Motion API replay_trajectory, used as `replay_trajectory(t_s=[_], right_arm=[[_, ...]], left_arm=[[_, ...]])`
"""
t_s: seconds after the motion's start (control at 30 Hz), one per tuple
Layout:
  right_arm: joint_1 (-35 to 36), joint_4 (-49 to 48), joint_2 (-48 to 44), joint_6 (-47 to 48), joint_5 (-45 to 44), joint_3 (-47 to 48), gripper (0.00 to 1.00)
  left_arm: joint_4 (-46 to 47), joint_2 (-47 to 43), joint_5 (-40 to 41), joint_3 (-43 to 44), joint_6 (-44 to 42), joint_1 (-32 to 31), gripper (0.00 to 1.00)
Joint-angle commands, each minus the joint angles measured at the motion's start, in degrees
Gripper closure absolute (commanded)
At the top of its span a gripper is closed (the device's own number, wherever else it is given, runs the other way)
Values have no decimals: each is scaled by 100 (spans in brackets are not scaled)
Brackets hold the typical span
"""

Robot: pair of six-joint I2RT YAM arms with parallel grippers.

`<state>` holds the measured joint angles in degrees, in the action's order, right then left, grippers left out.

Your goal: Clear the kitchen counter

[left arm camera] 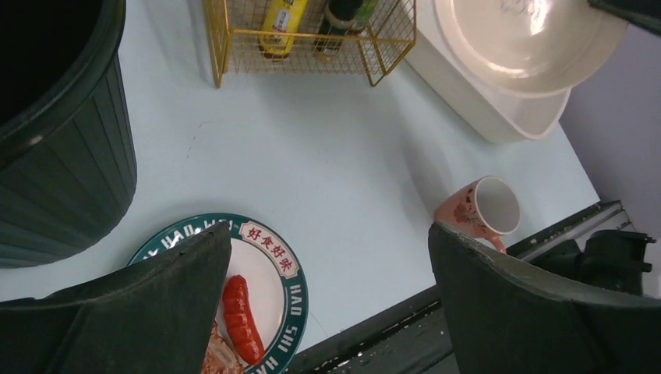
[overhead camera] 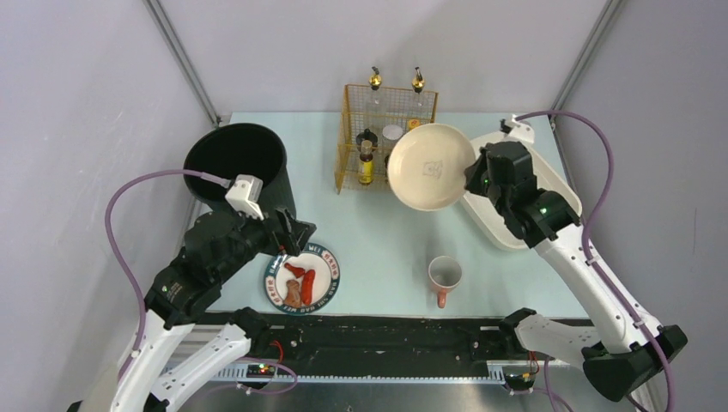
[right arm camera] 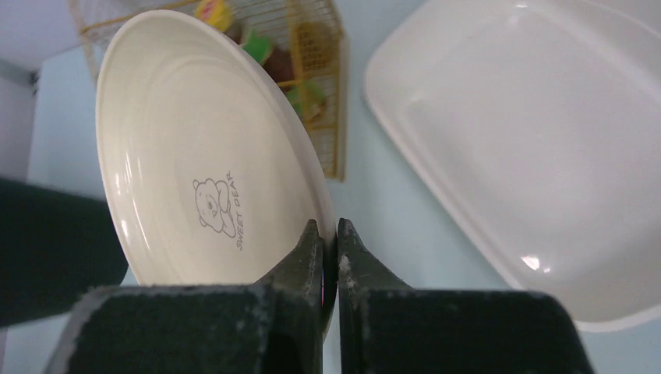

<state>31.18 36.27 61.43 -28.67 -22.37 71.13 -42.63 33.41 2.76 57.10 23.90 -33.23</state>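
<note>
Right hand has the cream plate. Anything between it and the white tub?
Nothing visible. The right hand pinches the cream plate by its rim, tilted, beside the white tub, and the part of the tub's inside that shows looks empty.

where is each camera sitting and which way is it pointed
Top external: above and behind the arms, looking down on the kitchen counter; both arms show, bases at the bottom.
Left wrist: on the left arm, looking down across the counter past the open left gripper at a sausage plate and mug.
Right wrist: on the right arm, looking along the right gripper, shut on a cream plate, white tub beyond.
Shared: both wrist views show the cream plate, tub and wire rack.
</note>
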Motion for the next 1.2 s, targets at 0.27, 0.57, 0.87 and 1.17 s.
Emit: replay_trajectory(t_s=[0.27,0.57,0.87,1.17], right_arm=[[-2023,-627,368,-846,26,-374,100],[-2930,-957,1306,-1188,-174,-605,100],[-3615,-1344,2097,-1259,-12,-708,100],[-3735,-1702,3051,-1295,9,-714,100]], left_arm=[[209,-517,106,-748,-187,28,0],[353,-898,168,-1191,-234,25,0],[353,-1073,74,-1303,-107,29,0],[325,-1241,95,-1369,47,32,0]])
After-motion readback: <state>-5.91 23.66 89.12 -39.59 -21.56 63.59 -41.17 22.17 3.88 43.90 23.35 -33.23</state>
